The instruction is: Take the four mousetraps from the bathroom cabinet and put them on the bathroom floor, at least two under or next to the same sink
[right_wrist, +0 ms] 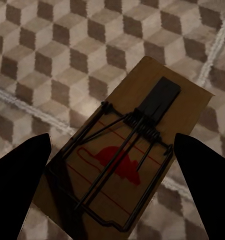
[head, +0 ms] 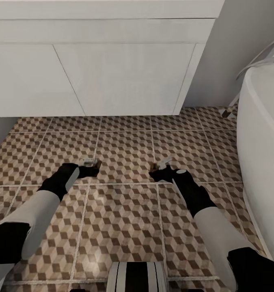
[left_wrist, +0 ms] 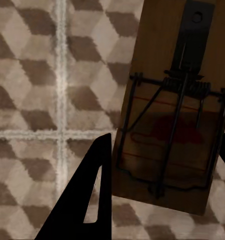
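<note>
Left gripper (head: 92,165) low over the cube-patterned brown and beige tile floor (head: 124,227), jaws closed on a flat brown wooden mousetrap (left_wrist: 175,110), long axis along the fingers. Right gripper (head: 159,168) jaws spread wide, second wooden mousetrap with red mouse print (right_wrist: 127,155) between them; grip unclear. White two-door vanity front (head: 112,77) ahead, white oval bathtub (head: 262,154) at right, open tile between.

A grey wall (head: 230,52) is seen at the upper right of the frame, and a white bathtub (head: 262,154) along the right edge.
</note>
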Available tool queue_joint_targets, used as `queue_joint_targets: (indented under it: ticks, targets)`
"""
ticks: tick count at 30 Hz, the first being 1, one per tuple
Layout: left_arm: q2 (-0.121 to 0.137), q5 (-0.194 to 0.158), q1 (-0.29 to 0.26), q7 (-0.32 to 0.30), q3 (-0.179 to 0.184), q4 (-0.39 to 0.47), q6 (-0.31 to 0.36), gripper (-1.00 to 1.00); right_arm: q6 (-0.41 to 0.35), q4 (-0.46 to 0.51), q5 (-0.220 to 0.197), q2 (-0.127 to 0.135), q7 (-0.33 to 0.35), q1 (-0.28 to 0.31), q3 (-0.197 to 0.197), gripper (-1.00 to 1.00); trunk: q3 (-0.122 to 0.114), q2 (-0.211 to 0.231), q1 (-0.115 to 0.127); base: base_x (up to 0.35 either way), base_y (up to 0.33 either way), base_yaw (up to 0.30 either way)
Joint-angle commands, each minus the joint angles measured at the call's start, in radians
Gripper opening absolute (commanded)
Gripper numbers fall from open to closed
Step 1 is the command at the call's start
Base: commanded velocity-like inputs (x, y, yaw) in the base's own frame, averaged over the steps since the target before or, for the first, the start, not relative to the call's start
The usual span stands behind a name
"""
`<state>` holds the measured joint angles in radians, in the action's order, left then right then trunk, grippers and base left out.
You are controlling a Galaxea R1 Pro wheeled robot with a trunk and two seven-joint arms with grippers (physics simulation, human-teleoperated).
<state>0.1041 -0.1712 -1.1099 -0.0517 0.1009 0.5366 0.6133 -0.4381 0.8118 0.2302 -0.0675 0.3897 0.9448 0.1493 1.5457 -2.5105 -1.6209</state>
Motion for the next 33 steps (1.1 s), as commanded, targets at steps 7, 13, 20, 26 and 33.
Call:
queue_joint_targets:
  ticks: [7,13,20,26,33]
  targets:
    - [0.008,-0.010,-0.001,-0.027,0.015,0.091,-0.037,-1.00,0.007,0.011,0.013,0.002,0.075,0.001,-0.001,-1.00,0.001,0.000,0.000,0.000,0.000,0.000]
    - [0.012,-0.010,-0.001,-0.035,0.018,0.222,0.053,-1.00,0.038,0.056,0.014,0.007,0.110,0.000,0.001,-1.00,0.001,0.000,0.000,0.000,0.000,0.000]
    - [0.014,-0.009,-0.001,-0.036,0.018,0.234,0.081,-1.00,0.041,0.106,0.014,0.008,0.135,0.000,0.002,-1.00,0.016,-0.001,-0.002,0.000,0.000,0.000]
    - [0.019,-0.008,-0.001,-0.036,0.018,0.237,0.083,-1.00,0.039,0.114,0.014,0.009,0.137,0.000,0.002,-1.00,0.039,-0.003,-0.004,0.000,0.000,0.000]
    - [0.020,-0.008,-0.001,-0.036,0.018,0.239,0.083,-1.00,0.038,0.115,0.014,0.008,0.136,0.000,0.002,-1.00,0.067,-0.004,-0.007,0.000,0.000,0.000]
